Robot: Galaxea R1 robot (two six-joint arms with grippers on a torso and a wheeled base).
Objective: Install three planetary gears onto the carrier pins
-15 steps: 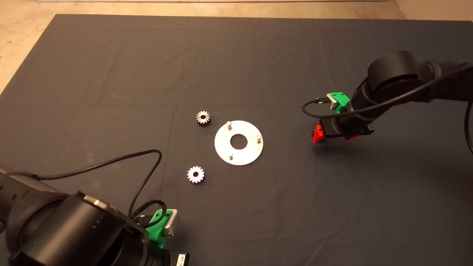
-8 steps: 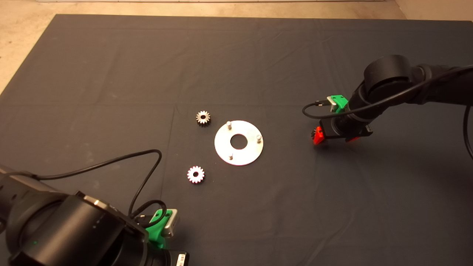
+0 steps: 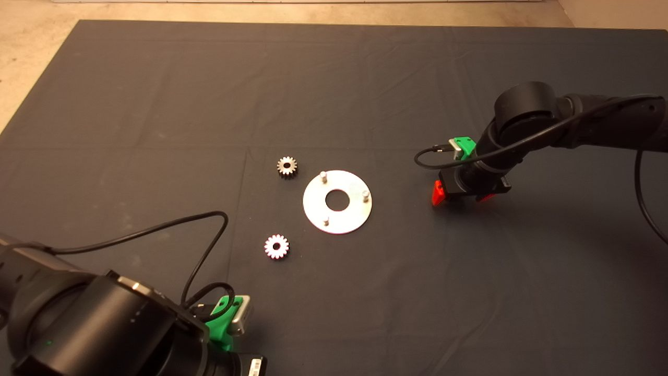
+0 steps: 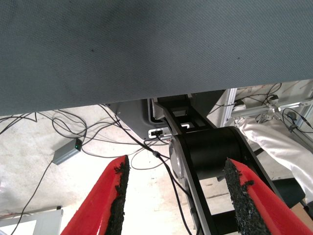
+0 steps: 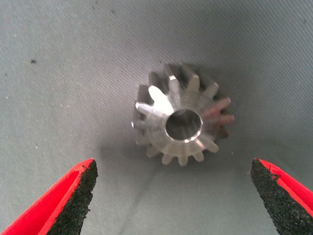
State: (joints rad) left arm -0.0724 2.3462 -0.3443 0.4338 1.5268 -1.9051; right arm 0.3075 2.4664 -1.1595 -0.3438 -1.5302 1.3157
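A flat round silver disc (image 3: 313, 206) lies mid-mat with three upright carrier pins (image 3: 323, 176), (image 3: 366, 196), (image 3: 326, 221), all bare. One planetary gear (image 3: 286, 166) lies flat just left of the disc's far side. A second gear (image 3: 276, 246) lies near-left of it. A third gear (image 5: 156, 115) lies flat on the mat in the right wrist view, between the open fingers (image 5: 73, 196) of my right gripper (image 5: 176, 196). That gripper (image 3: 462, 197) hovers right of the disc and hides this gear in the head view. My left gripper (image 4: 173, 196) is parked at the lower left, open and empty.
The left arm (image 3: 104, 329) and its looping black cable (image 3: 209, 245) fill the mat's near-left corner. The mat edge and pale floor (image 3: 31, 52) lie at the far left. Past the mat's edge, the left wrist view shows floor cables and a robot base (image 4: 210, 156).
My right arm has moved down, with the gripper still open. The gears, the disc and the left arm have not moved.
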